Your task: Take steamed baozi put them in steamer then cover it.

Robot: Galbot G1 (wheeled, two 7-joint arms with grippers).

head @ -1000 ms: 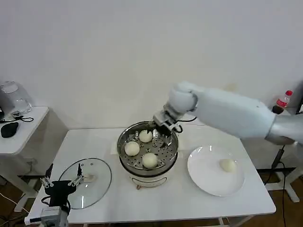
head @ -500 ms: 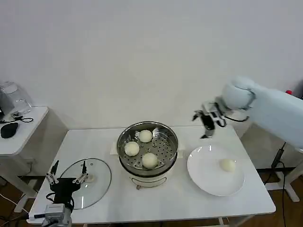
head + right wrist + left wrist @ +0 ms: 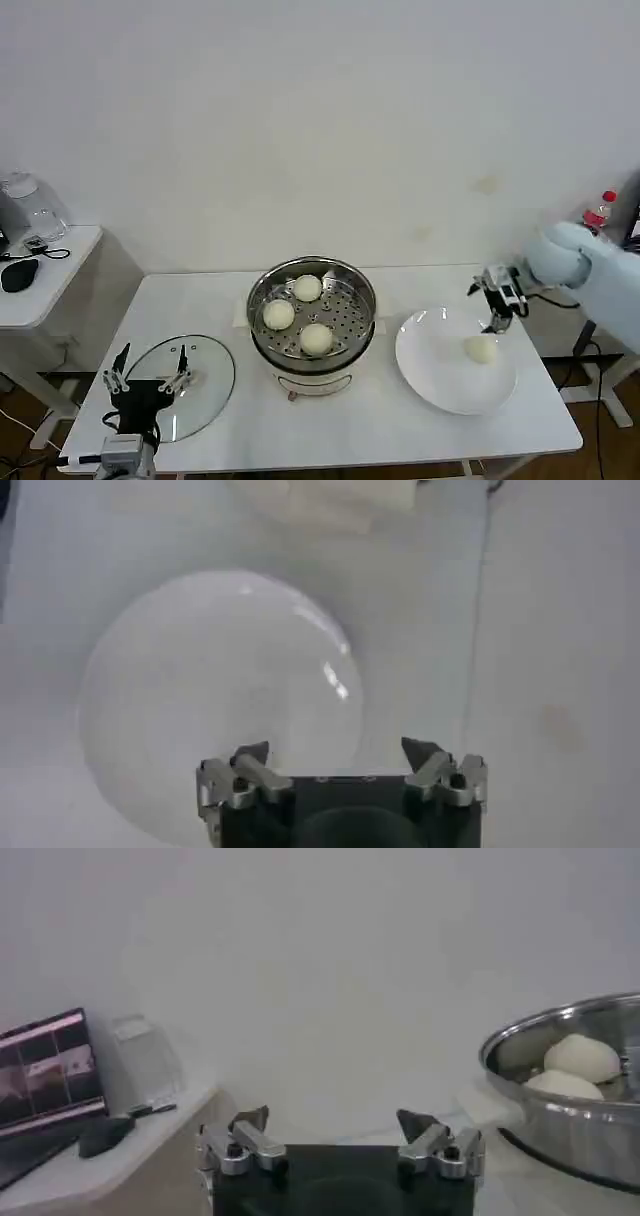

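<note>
White tabletop (image 3: 380,430) carries our steamer (image 3: 312,318) with three baozi (image 3: 316,338) inside; the fourth baozi (image 3: 481,348) sits on the plate (image 3: 430,375) at three o'clock. Our right gripper (image 3: 497,300) hovers above it, fingers apart; left gripper (image 3: 148,384), fingers apart, waits over the lid (image 3: 205,375), not yet placed.

On the white tabletop (image 3: 400,430) you have a round glass lid (image 3: 200,385) with a pale handle lying flat near the front left corner. To your right sits a flat white plate (image 3: 440,375). Off to the left stands a smaller white side table (image 3: 50,275) carrying a dark computer mouse (image 3: 18,274) and a clear container (image 3: 25,205). At the far right edge, you can make out a bottle with a red cap (image 3: 602,210). A plain white wall (image 3: 300,120) runs behind everything.
</note>
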